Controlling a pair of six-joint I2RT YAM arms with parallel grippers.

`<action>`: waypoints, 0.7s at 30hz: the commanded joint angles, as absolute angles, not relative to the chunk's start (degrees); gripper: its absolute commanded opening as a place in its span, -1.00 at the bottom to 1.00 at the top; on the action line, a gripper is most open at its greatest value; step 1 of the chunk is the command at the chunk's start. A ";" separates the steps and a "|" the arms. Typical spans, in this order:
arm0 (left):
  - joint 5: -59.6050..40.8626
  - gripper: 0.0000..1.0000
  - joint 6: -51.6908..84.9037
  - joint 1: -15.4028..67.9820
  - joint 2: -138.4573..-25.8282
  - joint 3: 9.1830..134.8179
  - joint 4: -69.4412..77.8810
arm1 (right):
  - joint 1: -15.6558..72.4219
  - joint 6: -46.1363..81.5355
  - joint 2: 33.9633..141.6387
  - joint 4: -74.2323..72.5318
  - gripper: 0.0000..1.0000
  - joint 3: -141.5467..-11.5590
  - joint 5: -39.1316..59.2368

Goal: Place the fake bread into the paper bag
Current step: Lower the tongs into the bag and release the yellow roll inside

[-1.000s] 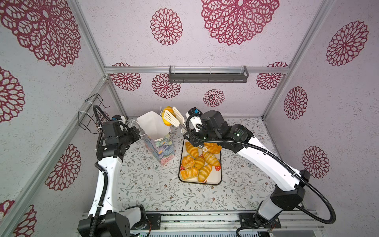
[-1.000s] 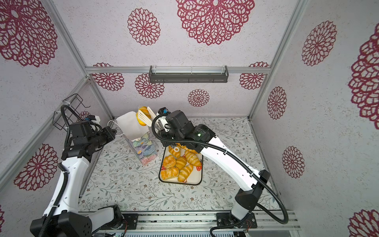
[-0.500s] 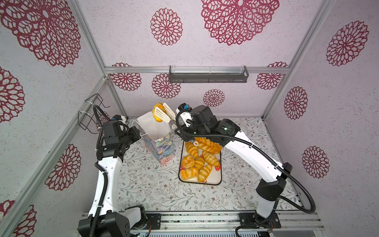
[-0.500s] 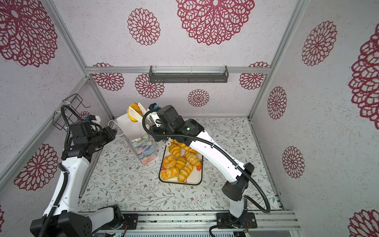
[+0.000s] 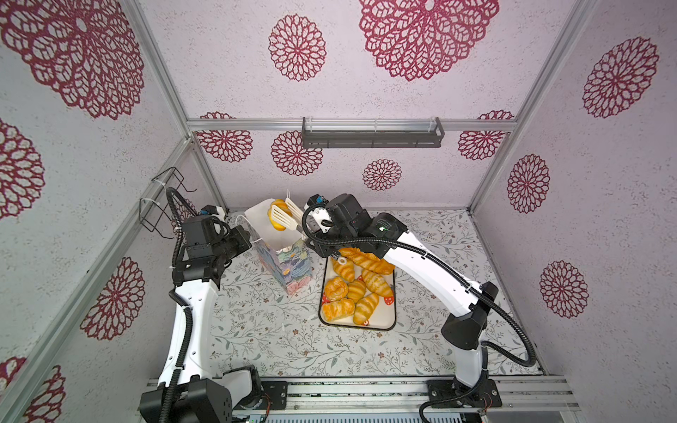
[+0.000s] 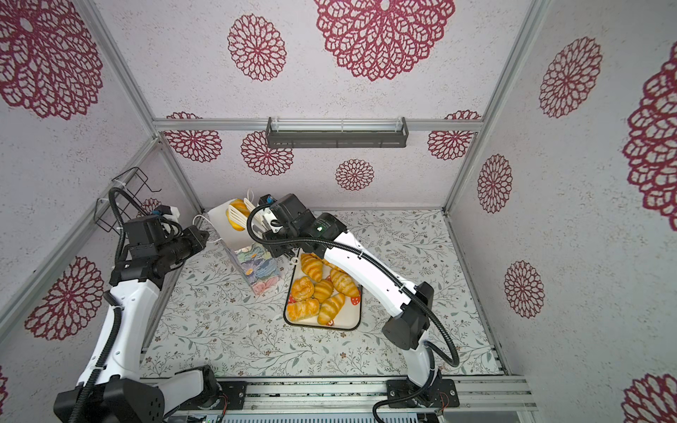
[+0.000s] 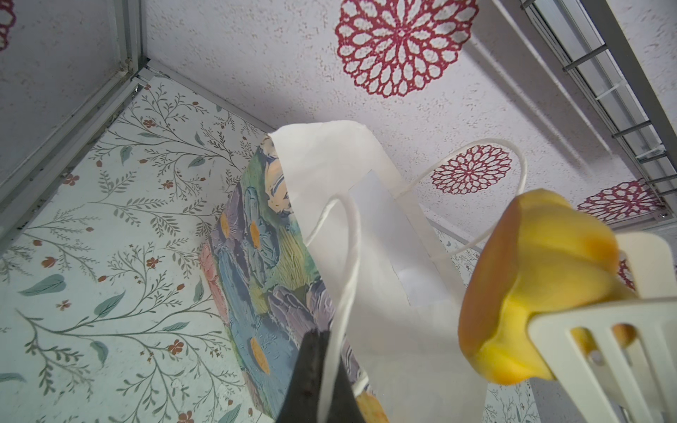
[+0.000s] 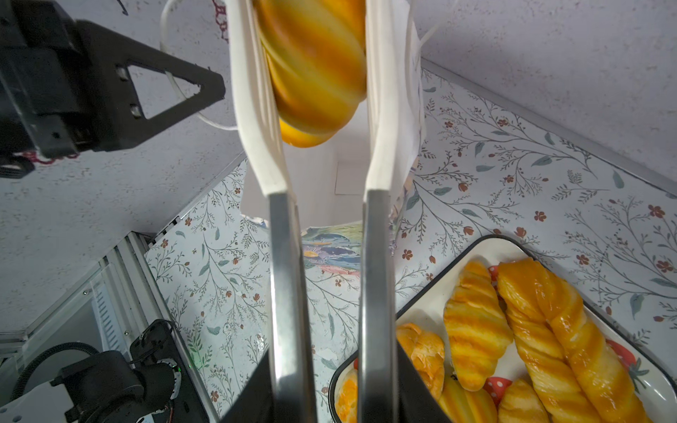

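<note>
The paper bag [image 5: 284, 265] stands upright with its white mouth open, left of the tray. My left gripper [image 5: 249, 240] is shut on its thin white cord handle [image 7: 346, 278] and holds that side up. My right gripper [image 8: 331, 366] holds the metal arms of white tongs [image 5: 289, 216]. The tongs pinch one piece of fake bread [image 5: 277, 219], a glossy ridged roll [image 8: 315, 66], just above the bag's mouth. Several more pieces of fake bread [image 5: 348, 293] lie on the tray, among them a long braided loaf [image 8: 560, 329].
The white strawberry-printed tray [image 5: 395, 293] sits on the flowered table just right of the bag, under my right forearm. A black wire basket [image 5: 161, 205] hangs on the left wall and a grey shelf [image 5: 370, 137] on the back wall.
My right arm has moved a little left, carrying the tongs and the roll from the bag's right edge to over the bag's mouth. The left arm and the bag have stayed put.
</note>
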State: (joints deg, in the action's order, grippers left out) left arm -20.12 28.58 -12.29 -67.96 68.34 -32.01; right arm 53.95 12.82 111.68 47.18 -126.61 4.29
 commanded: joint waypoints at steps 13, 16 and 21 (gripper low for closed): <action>-21.95 -1.00 28.47 -12.54 -69.07 67.85 -30.85 | 52.68 11.02 98.11 43.84 -0.23 -113.96 -2.89; -22.49 -1.00 28.33 -12.00 -69.85 68.19 -31.03 | 52.73 11.64 96.54 43.46 -0.23 -112.41 -2.83; -22.76 -1.00 27.82 -10.82 -70.40 68.73 -31.38 | 52.67 12.21 96.87 42.97 -0.23 -112.00 -2.05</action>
